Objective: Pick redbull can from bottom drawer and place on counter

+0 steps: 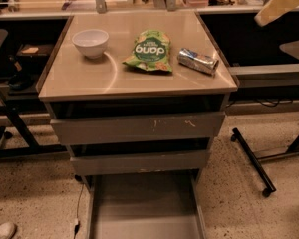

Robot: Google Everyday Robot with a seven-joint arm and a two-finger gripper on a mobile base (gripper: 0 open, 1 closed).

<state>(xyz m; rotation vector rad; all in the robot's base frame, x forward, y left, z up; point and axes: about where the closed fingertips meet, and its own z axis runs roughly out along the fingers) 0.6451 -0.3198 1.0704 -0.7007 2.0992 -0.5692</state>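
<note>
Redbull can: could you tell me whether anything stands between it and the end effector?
Nothing visible does. The redbull can lies on the counter, beside the green snack bag; the end effector is apart, at the top right.

the claw [270, 11] hangs high at the top right corner, slanting down to the left

redbull can [198, 61] on counter [114, 78], gripper [281, 4] top right
</note>
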